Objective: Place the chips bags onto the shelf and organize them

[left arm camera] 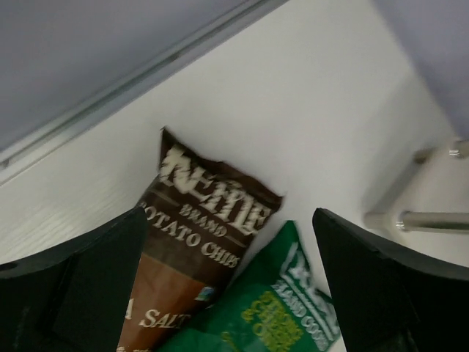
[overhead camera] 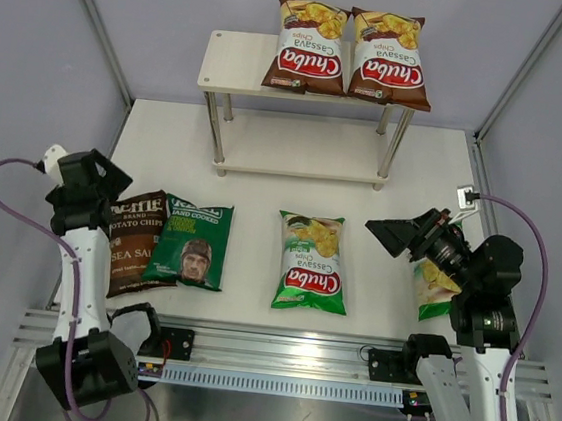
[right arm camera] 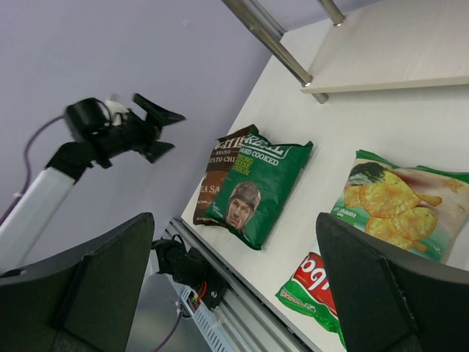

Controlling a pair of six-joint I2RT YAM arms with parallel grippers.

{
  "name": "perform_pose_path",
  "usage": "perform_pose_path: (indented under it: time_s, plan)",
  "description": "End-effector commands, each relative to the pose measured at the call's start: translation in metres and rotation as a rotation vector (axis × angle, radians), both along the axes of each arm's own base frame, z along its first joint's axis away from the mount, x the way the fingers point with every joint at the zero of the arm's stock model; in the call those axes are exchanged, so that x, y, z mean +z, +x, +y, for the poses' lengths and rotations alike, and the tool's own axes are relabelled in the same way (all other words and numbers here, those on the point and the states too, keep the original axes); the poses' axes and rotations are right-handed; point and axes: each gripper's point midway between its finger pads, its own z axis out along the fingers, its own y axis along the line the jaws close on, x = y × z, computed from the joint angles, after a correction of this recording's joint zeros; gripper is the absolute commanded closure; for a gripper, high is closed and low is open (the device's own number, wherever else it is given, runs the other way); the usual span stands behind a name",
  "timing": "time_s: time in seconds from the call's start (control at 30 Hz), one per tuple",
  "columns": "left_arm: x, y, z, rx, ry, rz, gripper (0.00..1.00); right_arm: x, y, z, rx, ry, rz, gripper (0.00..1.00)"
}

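Observation:
The shelf point(overhead camera: 231, 62) stands at the back, with two brown-red Chuba bags point(overhead camera: 310, 48) point(overhead camera: 389, 59) side by side on the right of its top board. On the table lie the brown Kettle bag point(overhead camera: 132, 245), the dark green bag with a man's face point(overhead camera: 192, 243) overlapping it, a green Chuba bag point(overhead camera: 311, 264), and a second green Chuba bag point(overhead camera: 434, 287) partly hidden under the right arm. My left gripper point(overhead camera: 97, 186) is open and empty above the Kettle bag point(left arm camera: 205, 213). My right gripper point(overhead camera: 391, 232) is open and empty, raised between the two green Chuba bags.
The shelf's lower board point(overhead camera: 297, 157) is bare. Grey walls close in the left, right and back sides. A metal rail point(overhead camera: 276, 356) runs along the near edge between the arm bases. A white camera with a cable point(overhead camera: 466, 198) sits on the right arm's wrist.

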Motion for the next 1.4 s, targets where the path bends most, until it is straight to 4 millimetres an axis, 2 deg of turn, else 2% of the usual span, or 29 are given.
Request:
perform_pose_path:
  time_s: [0.0, 0.07, 0.17, 0.2, 0.23, 0.27, 0.3, 0.33, 0.47, 0.63, 0.8, 0.93, 0.97, 1.0, 1.17, 1.37]
  plan:
    - [-0.044, 0.013, -0.005, -0.123, -0.15, 0.004, 0.01, 0.014, -0.01, 0.009, 0.078, 0.028, -0.094, 0.01]
    - [-0.077, 0.007, 0.007, -0.11, -0.219, 0.081, 0.01, 0.017, -0.012, 0.012, 0.108, 0.019, -0.111, 0.0]
    - [-0.094, 0.007, 0.008, -0.149, -0.273, 0.134, 0.01, 0.026, -0.023, 0.018, 0.164, -0.016, -0.165, 0.01]
    - [-0.105, 0.004, 0.006, -0.153, -0.301, 0.185, 0.01, 0.028, -0.029, 0.021, 0.195, -0.029, -0.182, 0.01]
    - [-0.109, 0.002, 0.007, -0.177, -0.296, 0.218, 0.01, 0.034, -0.035, 0.022, 0.213, -0.045, -0.195, 0.0]
    - [-0.103, 0.005, 0.009, -0.199, -0.283, 0.226, 0.01, 0.036, -0.038, 0.023, 0.225, -0.082, -0.234, 0.0]
    - [-0.113, -0.002, 0.006, -0.206, -0.309, 0.293, 0.01, 0.033, -0.044, 0.024, 0.244, -0.1, -0.224, 0.0]
    - [-0.114, -0.005, 0.008, -0.231, -0.292, 0.318, 0.01, 0.041, -0.052, 0.026, 0.269, -0.127, -0.275, 0.0]
    - [-0.125, -0.019, 0.01, -0.227, -0.291, 0.416, 0.01, 0.042, -0.069, 0.031, 0.33, -0.163, -0.324, 0.01]
    - [-0.157, -0.033, 0.004, -0.223, -0.35, 0.512, 0.01, 0.041, -0.085, 0.032, 0.359, -0.209, -0.372, 0.01]
    - [-0.18, -0.033, -0.01, -0.275, -0.44, 0.541, 0.04, 0.04, -0.094, 0.031, 0.361, -0.237, -0.402, 0.0]
    - [-0.173, -0.028, -0.006, -0.267, -0.421, 0.513, 0.33, 0.041, -0.092, 0.031, 0.356, -0.235, -0.399, 0.01]
    - [-0.171, -0.027, -0.004, -0.26, -0.411, 0.51, 0.46, 0.04, -0.091, 0.031, 0.354, -0.235, -0.393, 0.01]
    - [-0.165, -0.027, -0.001, -0.245, -0.388, 0.5, 0.52, 0.039, -0.089, 0.032, 0.351, -0.237, -0.388, 0.01]
    - [-0.134, -0.021, 0.014, -0.198, -0.282, 0.423, 0.74, 0.039, -0.085, 0.035, 0.36, -0.221, -0.365, 0.0]
    - [-0.088, -0.019, 0.023, -0.149, -0.186, 0.319, 0.86, 0.038, -0.073, 0.042, 0.372, -0.185, -0.324, 0.01]
